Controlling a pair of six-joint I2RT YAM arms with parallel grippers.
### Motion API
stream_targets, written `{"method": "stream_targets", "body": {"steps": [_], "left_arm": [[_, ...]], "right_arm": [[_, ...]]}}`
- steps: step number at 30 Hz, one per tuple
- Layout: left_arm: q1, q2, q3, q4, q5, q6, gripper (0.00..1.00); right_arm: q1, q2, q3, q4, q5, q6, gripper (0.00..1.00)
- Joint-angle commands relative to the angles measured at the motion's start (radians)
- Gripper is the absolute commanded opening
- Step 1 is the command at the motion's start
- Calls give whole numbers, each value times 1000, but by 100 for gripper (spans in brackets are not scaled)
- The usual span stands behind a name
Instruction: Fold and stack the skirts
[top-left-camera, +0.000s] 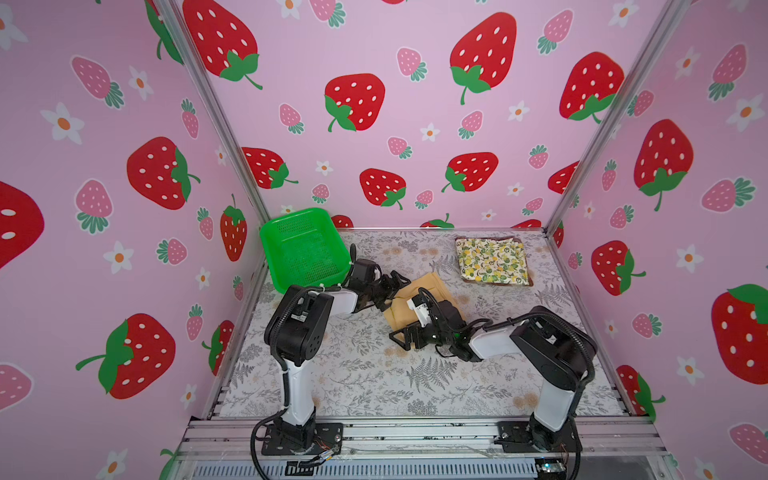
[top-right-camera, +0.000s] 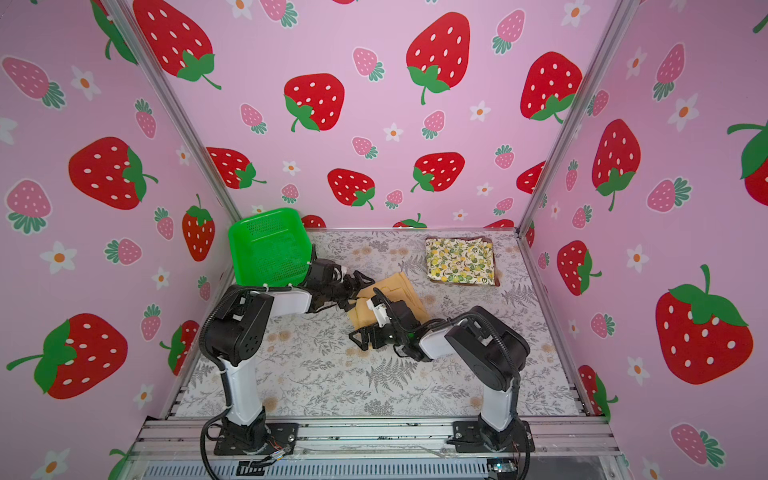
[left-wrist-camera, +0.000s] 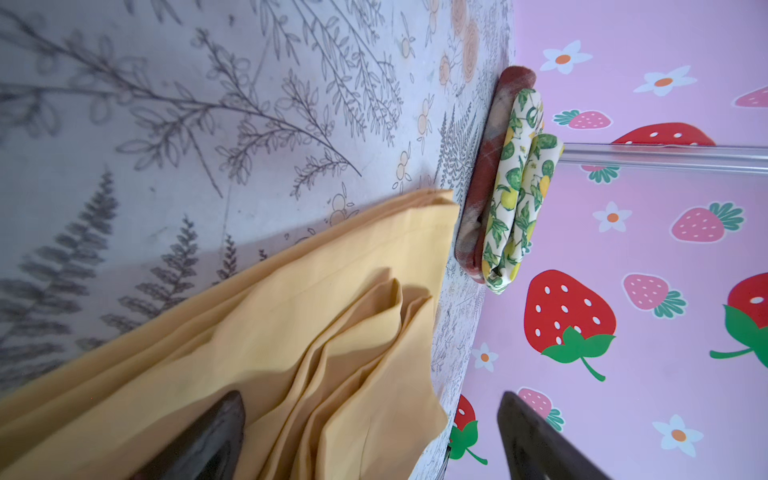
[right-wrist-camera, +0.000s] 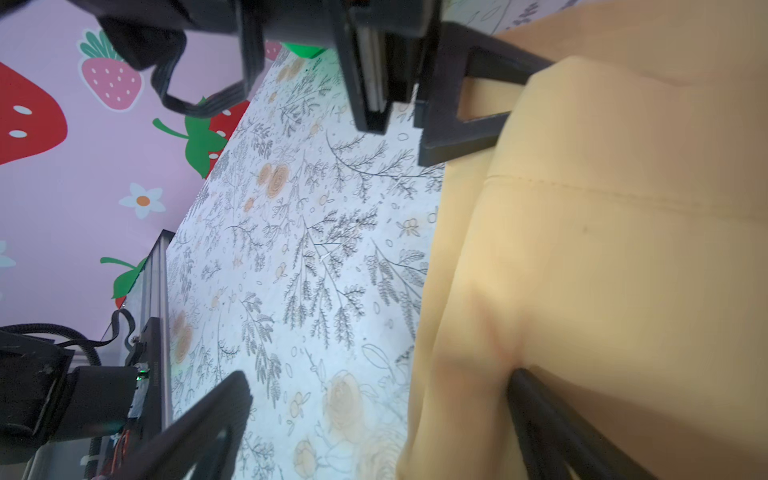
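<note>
The mustard-yellow skirt lies folded mid-table, and both arms meet over it. My left gripper is open at its far-left edge; one finger rests on the pleated cloth and the other is in the air. My right gripper is open at the near edge, one finger pressed into the cloth and the other over bare table. At the back right the lemon-print skirt lies folded on top of the plaid skirt.
A green perforated basket stands tilted in the back left corner, close behind the left arm. Pink strawberry walls with metal posts close off the table on three sides. Both arm bases stand on the front rail.
</note>
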Motion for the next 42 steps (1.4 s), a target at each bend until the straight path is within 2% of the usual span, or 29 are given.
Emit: {"method": "stream_targets", "body": {"steps": [1, 5, 10, 17, 23, 29, 33, 42], "left_arm": [[3, -10, 51, -79, 23, 46, 96], [10, -72, 72, -121, 47, 77, 96], [21, -196, 55, -177, 45, 102, 96], [11, -350, -30, -170, 14, 71, 97], [-60, -382, -70, -163, -18, 70, 97], [-103, -303, -70, -153, -42, 85, 97], [-85, -255, -69, -186, -73, 119, 97], [-32, -159, -116, -176, -69, 150, 96]], "right_arm": [[37, 9, 49, -77, 13, 35, 100], [43, -91, 79, -118, 27, 11, 100], [27, -262, 85, -263, 82, -71, 100], [-77, -479, -10, -369, 82, -124, 100], [-194, -614, -117, -450, 148, -134, 100], [-259, -594, -140, -512, 165, -158, 100], [-265, -548, -135, -519, 173, -174, 100], [-267, -464, -103, -515, 193, -181, 100]]}}
